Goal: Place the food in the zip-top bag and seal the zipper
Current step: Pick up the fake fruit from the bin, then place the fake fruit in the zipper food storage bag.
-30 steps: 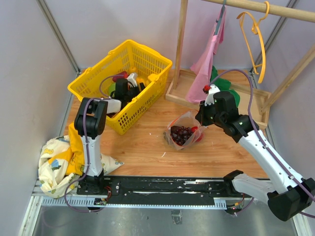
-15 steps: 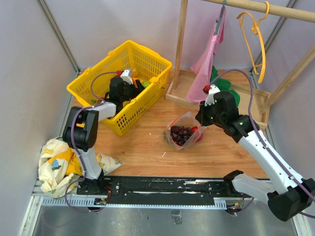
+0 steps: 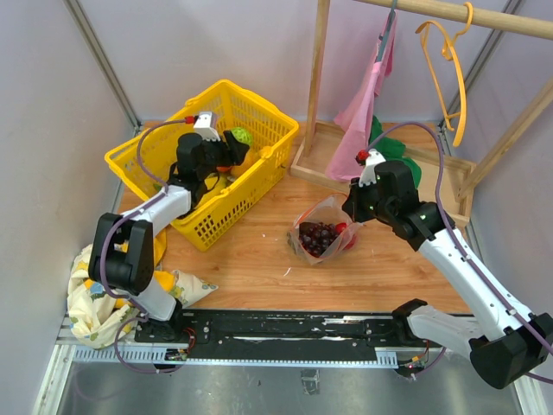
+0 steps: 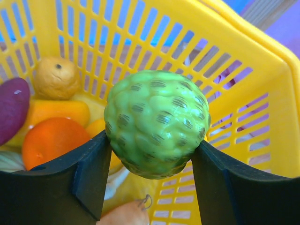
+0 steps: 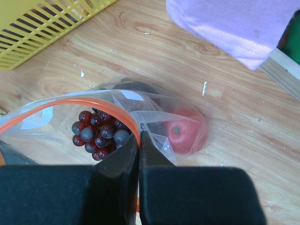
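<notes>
Since the earlier frames, the left arm has stretched toward 11 o'clock, lifting a green fruit [image 3: 240, 137] out of the pile, and the yellow basket [image 3: 259, 186] has slid leftward. The right arm has not moved.

Top view:
- The left gripper [image 3: 233, 145] holds the green fruit over the basket's inside, near its 1 o'clock rim.
- The basket stands at 10 o'clock on the table [image 3: 251, 259].
- The zip-top bag [image 3: 328, 209] lies at 4 o'clock from the basket, well apart from it. Dark grapes [image 3: 318, 235] lie inside.
- The right gripper [image 3: 356, 210] is at the bag's 2 o'clock edge.
- A cloth bundle [image 3: 95, 285] lies at 8 o'clock.

Left wrist view:
- Both fingers [image 4: 91, 173] press the flanks of the bumpy green fruit [image 4: 157, 123]; the claw is clamped on it.
- Below, at 9 o'clock, an orange [image 4: 49, 140] and a purple piece [image 4: 11, 108] lie in the basket [image 4: 262, 70].

Right wrist view:
- The right gripper [image 5: 139, 140] jaws are pressed narrow together on the mouth edge of the zip-top bag [image 5: 154, 105].
- The zipper [image 5: 70, 104] curves from 9 o'clock into the jaws. It appears to be pinched too, though the fingers hide the contact.
- The grapes [image 5: 98, 131] and a red apple [image 5: 183, 132] sit inside the bag.
- A pink cloth [image 5: 234, 23] hangs at 1 o'clock.
</notes>
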Robot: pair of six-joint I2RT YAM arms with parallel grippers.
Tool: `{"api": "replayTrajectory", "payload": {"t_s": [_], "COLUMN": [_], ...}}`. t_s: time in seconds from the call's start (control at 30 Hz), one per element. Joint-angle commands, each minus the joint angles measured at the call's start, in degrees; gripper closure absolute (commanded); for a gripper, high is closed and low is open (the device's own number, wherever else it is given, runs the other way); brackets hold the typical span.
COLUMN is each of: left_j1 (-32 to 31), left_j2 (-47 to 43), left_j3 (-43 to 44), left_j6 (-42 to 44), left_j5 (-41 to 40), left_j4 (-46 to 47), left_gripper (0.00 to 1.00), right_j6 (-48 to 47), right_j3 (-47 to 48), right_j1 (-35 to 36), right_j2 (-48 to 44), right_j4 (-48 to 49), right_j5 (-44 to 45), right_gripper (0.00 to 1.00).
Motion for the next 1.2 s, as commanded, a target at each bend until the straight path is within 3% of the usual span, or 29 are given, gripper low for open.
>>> {"api": "replayTrajectory", "payload": {"t_s": [0.0,0.27,0.8,0.97,1.17], "left_j1": [0.4,0.9,0.6,-2.2,-9.8], "left_j2": [-1.8,-1.7,-17.4,-22.4,-27.7], "left_j3": [-0.4,1.9,3.0,3.3,3.2], "left_j6": [1.5,-2.6,-0.7,0.2,2.3], "left_j5": [-4.9,-6.7,4.8,6.9,7.0], "left_j4": [-1.2,-4.4,-11.8,-14.7,-17.6], "left_gripper": [0.65,0.66,0.68,0.68,0.68], "right_j6": [-0.1,-0.2,-0.4,-0.2,-0.1], "right_j3": [1.4,1.7,1.8,2.3,3.2], "right_j1": [-0.8,-0.8,-0.8,-0.8,-0.7], "right_j2": [0.3,0.0,-0.1,0.3,0.5], "right_j4": [0.1,-0.3,0.3,0.4,0.4], "right_j5": [-1.4,-1.3,-1.6,-1.9,-2.8], "right_gripper": [0.99,0.99,0.99,0.99,0.99]}}
